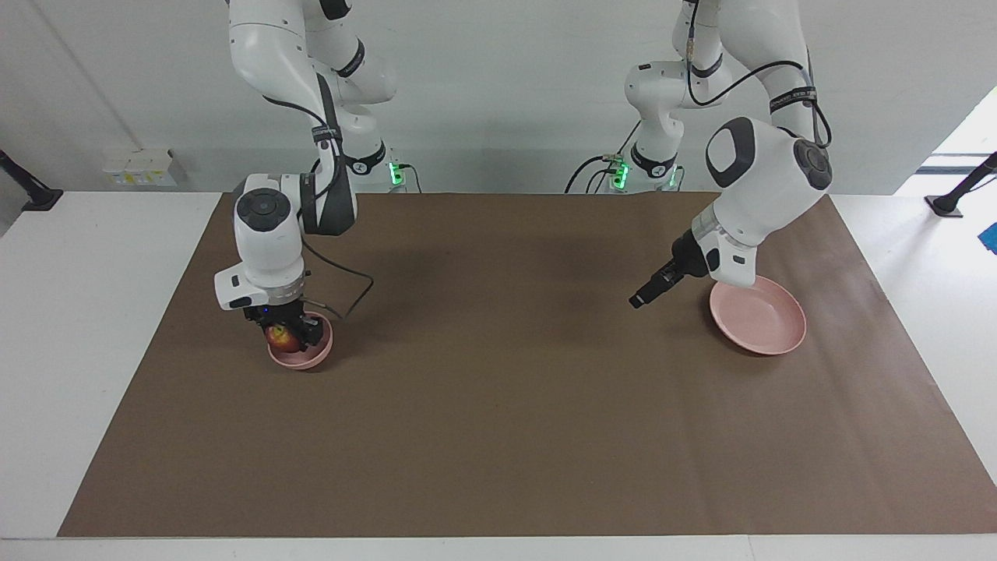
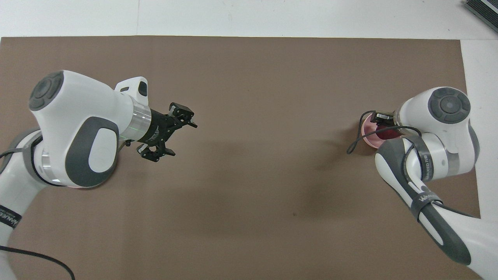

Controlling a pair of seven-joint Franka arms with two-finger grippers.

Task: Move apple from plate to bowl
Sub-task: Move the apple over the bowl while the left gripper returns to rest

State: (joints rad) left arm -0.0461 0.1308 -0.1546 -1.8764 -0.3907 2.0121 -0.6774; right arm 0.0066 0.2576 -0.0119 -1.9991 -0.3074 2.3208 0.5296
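Brown paper covers most of the white counter (image 1: 93, 374), with a pale wall where the two arm bases stand.

At the right arm's end, the right hand (image 1: 285, 336) points straight down into the bowl (image 1: 311, 354), closed on the apple (image 1: 279, 336). The apple sits low between the fingers, at or just under the bowl's rim and toward the rim edge nearest the counter's end; whether it already rests on the bowl's floor I cannot tell. In the overhead view the wrist hides most of it, leaving only a dark red patch (image 2: 387, 134) inside the pink rim (image 2: 365, 134).

What the coming move turns on is this vertical line-up: apple straight under the hand and inside the bowl's wall. Judging from that, the fingers need only part, then the hand lifts straight up. A sideways pull could catch the rim and tip the small bowl. An apple has no long axis to speak of, so it should settle wherever it drops, perhaps rolling toward the middle.

The apple looks small, round and dark red with a yellowish patch facing the camera.

Well apart, at the other end, the left hand (image 2: 168, 132) hangs over bare paper beside the plate (image 1: 767, 327), fingers spread wide and holding nothing. The plate carries nothing. That arm is moving back toward the plate's side.
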